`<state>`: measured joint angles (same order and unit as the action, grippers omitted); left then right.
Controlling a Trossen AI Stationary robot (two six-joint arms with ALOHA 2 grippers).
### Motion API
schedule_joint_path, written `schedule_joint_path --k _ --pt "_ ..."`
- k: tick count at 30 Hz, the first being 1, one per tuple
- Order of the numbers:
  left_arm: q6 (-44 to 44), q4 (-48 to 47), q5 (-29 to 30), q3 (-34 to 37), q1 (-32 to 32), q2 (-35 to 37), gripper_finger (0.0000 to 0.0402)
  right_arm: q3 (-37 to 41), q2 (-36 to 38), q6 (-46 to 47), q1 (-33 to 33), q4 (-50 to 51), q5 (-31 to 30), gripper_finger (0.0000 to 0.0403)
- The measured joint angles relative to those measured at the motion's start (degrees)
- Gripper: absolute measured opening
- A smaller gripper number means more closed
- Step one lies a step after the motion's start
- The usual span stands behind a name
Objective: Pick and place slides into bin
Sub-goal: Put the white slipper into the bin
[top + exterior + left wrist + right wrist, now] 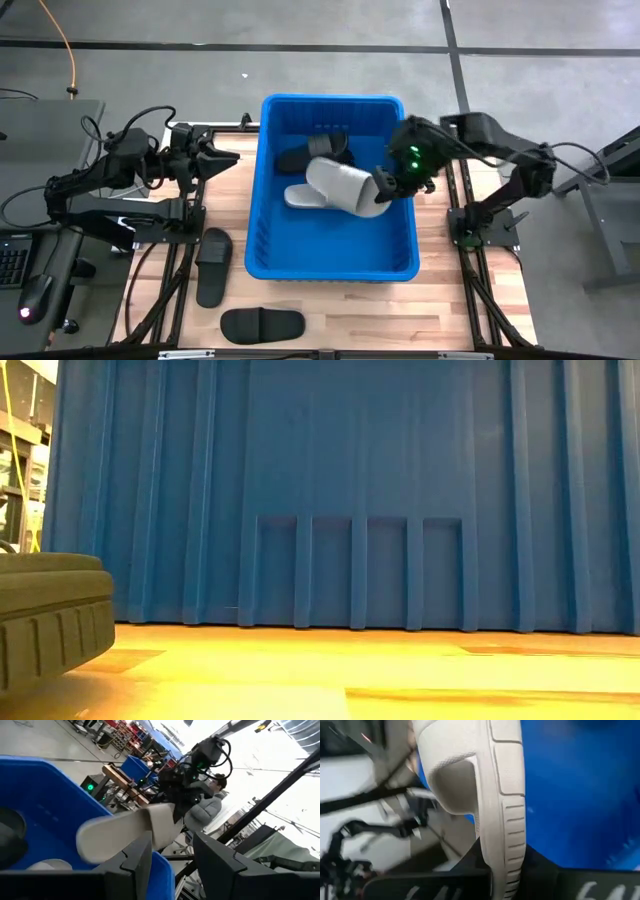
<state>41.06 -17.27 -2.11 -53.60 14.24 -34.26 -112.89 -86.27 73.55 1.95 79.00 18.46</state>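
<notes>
In the low view the bin runs past the top and the right side, a black slide is cut off at left, and neither pincer shows.

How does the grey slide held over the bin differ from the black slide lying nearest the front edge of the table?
The grey slide is light in colour; the black slide is dark. The grey slide hangs tilted over the bin, clamped at one end by the right gripper; the black slide lies flat on the table, outside the bin, with no gripper on it. Both are open-toe slides with a wide strap.
</notes>
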Motion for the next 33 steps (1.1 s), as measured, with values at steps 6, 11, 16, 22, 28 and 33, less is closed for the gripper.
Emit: schedule_joint_path --k 6,11,16,22,28,33 --pt "0.99 -2.6 -0.05 0.0 -0.01 0.02 0.0133 0.47 -6.1 -8.17 6.8 0.95 11.55 0.0002" --pt "1.83 -5.63 -0.41 0.0 0.0 0.02 0.0134 0.47 -11.52 -14.89 10.33 0.85 17.66 0.0002" --pt "3.28 -6.58 -1.08 0.0 0.0 0.02 0.0134 0.47 -15.76 -21.78 13.79 1.86 21.95 0.0002" --pt "4.28 -6.58 -2.04 0.0 0.0 0.0 0.0134 0.47 -19.54 -27.21 17.55 1.99 24.43 0.0002" --pt "4.33 -6.56 -2.23 0.0 0.0 0.0 0.0134 0.47 -23.49 -29.91 20.57 1.9 25.96 0.0002" --pt "4.33 -6.59 -2.83 0.0 0.0 0.0 0.0134 0.54 -26.05 -31.43 22.05 1.99 26.71 0.0001"
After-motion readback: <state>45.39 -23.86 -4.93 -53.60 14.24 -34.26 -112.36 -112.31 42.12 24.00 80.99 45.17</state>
